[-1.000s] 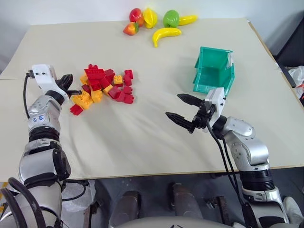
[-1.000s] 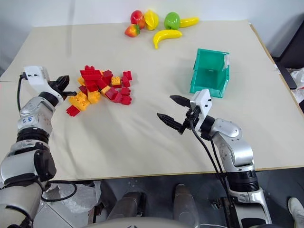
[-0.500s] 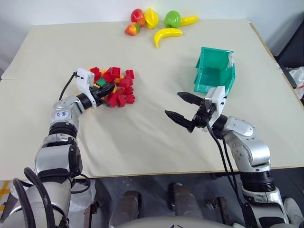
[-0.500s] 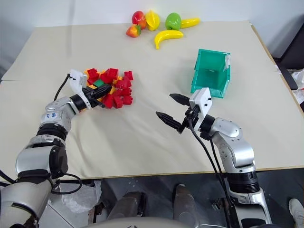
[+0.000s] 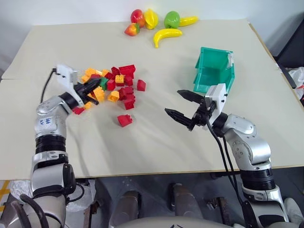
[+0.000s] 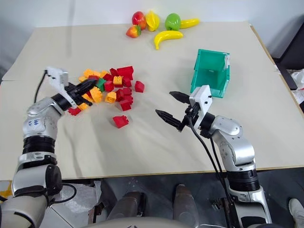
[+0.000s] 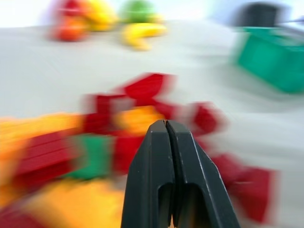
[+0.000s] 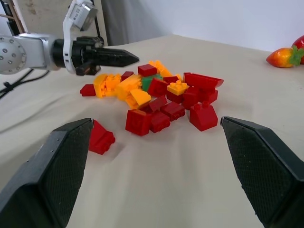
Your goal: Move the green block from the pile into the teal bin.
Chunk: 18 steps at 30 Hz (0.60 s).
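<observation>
The green block lies in the pile, just beside the left gripper, whose fingers are pressed together and empty. The right gripper is spread wide. The block looks light, stiff and smooth, so I would pinch its flat sides.

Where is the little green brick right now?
The small dark green plastic brick sits in the pile of red and orange bricks, on the robot's left, beside the shut left gripper.

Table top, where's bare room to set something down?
Free: the wide strip of beige table along the near edge, and the stretch between the scattered pile of red and orange toy bricks and the teal plastic bin. Crowded: around the bricks.
</observation>
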Motion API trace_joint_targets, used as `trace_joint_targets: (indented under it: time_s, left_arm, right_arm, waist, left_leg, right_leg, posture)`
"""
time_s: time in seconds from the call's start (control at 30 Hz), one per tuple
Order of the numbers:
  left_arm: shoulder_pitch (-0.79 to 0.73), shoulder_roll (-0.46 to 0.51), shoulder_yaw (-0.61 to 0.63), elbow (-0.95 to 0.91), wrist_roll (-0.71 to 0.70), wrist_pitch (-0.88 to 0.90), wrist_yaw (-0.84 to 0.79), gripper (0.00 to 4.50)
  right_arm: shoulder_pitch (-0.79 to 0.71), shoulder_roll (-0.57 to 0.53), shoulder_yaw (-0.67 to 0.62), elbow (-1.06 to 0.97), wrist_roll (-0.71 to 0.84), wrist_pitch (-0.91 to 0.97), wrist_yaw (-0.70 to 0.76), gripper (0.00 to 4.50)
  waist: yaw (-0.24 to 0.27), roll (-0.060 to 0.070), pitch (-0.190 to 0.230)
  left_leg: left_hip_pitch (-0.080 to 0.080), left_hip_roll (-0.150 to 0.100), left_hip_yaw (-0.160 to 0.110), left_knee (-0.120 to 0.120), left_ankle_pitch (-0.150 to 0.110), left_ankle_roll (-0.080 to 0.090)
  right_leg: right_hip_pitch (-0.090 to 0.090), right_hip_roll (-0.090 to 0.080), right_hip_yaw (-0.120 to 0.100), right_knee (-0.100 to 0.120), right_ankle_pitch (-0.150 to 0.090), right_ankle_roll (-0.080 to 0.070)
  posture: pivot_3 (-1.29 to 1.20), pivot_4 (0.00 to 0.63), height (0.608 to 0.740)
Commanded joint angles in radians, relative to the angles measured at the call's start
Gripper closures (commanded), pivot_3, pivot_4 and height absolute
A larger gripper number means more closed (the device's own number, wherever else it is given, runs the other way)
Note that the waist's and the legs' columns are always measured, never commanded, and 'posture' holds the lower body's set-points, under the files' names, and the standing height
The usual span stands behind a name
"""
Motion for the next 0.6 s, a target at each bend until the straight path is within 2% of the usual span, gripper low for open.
trace_joint_targets:
  time_s: [0.03, 0.13, 0.37, 0.47, 0.6]
  left_arm:
    - [-0.074, 0.024, 0.032, 0.129, 0.034, -0.086, 0.161, 4.48]
    - [-0.166, 0.034, 0.037, 0.293, 0.063, -0.138, 0.303, 4.48]
    - [-0.325, -0.009, 0.023, 0.544, 0.083, -0.11, 0.362, 4.48]
    - [-0.357, -0.025, 0.011, 0.585, 0.1, -0.085, 0.352, 4.48]
    - [-0.381, -0.063, -0.038, 0.601, 0.14, -0.048, 0.257, 4.48]
  right_arm:
    - [-0.031, -0.002, -0.012, -0.001, 0.019, -0.001, 0.008, 0.0]
    - [-0.046, 0.001, -0.01, 0.016, 0.017, -0.004, 0.012, 0.0]
    - [-0.058, 0.006, -0.008, 0.035, 0.007, -0.014, 0.005, 0.0]
    - [-0.057, 0.006, -0.011, 0.04, 0.003, -0.018, 0.001, 0.0]
    - [-0.045, 0.001, -0.022, 0.037, 0.003, -0.028, -0.001, 0.0]
  waist:
    - [0.001, 0.0, 0.0]
    - [0.007, -0.004, 0.002]
    - [0.002, -0.004, 0.001]
    - [-0.001, -0.004, 0.001]
    - [0.0, -0.004, 0.001]
  left_leg:
    - [0.0, -0.002, 0.0, 0.0, 0.0, 0.0]
    - [-0.001, -0.003, -0.001, 0.004, 0.0, 0.0]
    - [-0.002, -0.006, -0.002, 0.004, -0.001, 0.002]
    - [-0.002, -0.006, -0.001, 0.004, -0.001, 0.002]
    - [-0.002, -0.005, -0.001, 0.005, -0.001, 0.001]
  right_leg:
    - [0.0, 0.0, 0.0, 0.0, 0.0, 0.0]
    - [0.0, 0.0, -0.001, 0.001, 0.0, 0.0]
    - [0.001, -0.002, -0.002, 0.002, 0.0, 0.001]
    - [0.0, -0.001, -0.001, 0.002, 0.0, 0.001]
    - [0.0, -0.001, -0.001, 0.004, 0.0, 0.001]
  posture:
    - [0.0, 0.15, 0.74]
    - [0.0, 0.15, 0.74]
    - [0.0, 0.15, 0.74]
    - [0.0, 0.15, 0.74]
    - [0.0, 0.15, 0.74]
